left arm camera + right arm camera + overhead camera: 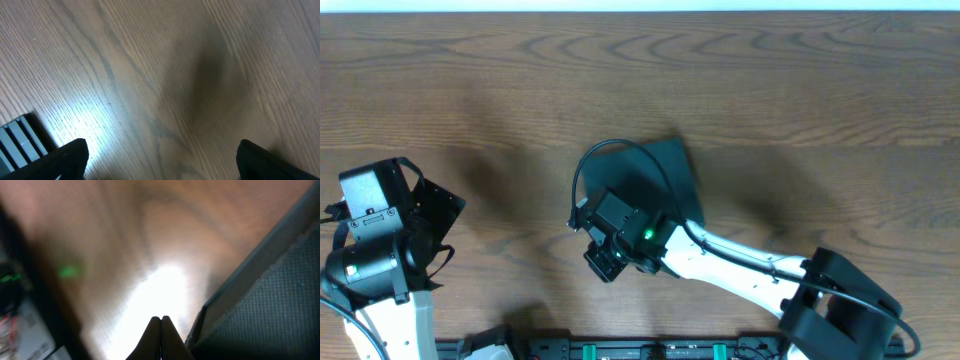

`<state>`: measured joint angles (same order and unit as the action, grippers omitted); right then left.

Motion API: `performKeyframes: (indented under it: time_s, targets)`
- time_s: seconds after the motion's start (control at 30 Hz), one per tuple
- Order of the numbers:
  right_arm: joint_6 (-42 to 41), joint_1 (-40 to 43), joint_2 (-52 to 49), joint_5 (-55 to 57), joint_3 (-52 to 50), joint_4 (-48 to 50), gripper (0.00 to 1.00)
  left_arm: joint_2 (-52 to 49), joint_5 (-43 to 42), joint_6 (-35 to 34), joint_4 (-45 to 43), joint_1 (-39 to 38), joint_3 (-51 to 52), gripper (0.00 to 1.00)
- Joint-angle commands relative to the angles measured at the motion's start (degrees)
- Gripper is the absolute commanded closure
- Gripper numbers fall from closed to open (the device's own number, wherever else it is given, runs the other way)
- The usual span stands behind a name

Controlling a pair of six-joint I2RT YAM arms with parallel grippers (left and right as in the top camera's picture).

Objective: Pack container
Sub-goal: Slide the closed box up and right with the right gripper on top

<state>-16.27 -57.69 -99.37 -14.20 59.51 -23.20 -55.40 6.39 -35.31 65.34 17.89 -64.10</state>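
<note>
The container lay on the wooden worktop a little right of the middle of the overhead frame. It showed as a dark flat shape, with its lower left part hidden under the right arm. That arm stretched from the lower right corner toward the middle, and the right hand sat at the container's lower left, over the worktop.

In the right wrist view the 2 fingers of the right hand were pressed together at the bottom middle with nothing between them, over brightly lit wood. The container filled the right side of that frame, its edge running just beside the fingertips on their right. Whether the tips touched the wood could not be told.

The left hand stood at the left edge of the overhead frame, well apart from the container. In the left wrist view its 2 fingers were spread wide at the lower corners. The left hand was empty over bare worktop.
</note>
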Motion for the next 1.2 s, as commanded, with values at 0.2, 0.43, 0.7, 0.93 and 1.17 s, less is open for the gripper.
performKeyframes:
  time_s: [0.2, 0.43, 0.7, 0.93, 1.17]
  targets:
    - [-4.07, 3.87, -1.66, 25.46, -0.09, 3.37, 0.98, -0.11, 0.9, 0.63, 0.02, 0.2, -1.09, 0.05]
    - [-4.04, 5.11, -3.23, 26.4, -0.09, 5.35, 0.99, -0.11, 0.9, 0.63, 0.02, 0.2, -1.09, 0.05]
    - [-4.04, 3.8, -1.44, 22.12, 1.51, 4.28, 0.99, -0.11, 0.9, 0.63, 0.02, 0.2, -1.09, 0.05]
    - [-4.07, 1.46, 2.78, 27.08, 1.77, -6.51, 0.99, -0.11, 0.9, 0.63, 0.02, 0.2, -1.09, 0.04]
    - [-2.45, 2.27, 3.48, 18.67, 1.79, -4.04, 0.99, -0.11, 0.9, 0.63, 0.02, 0.2, -1.09, 0.05]
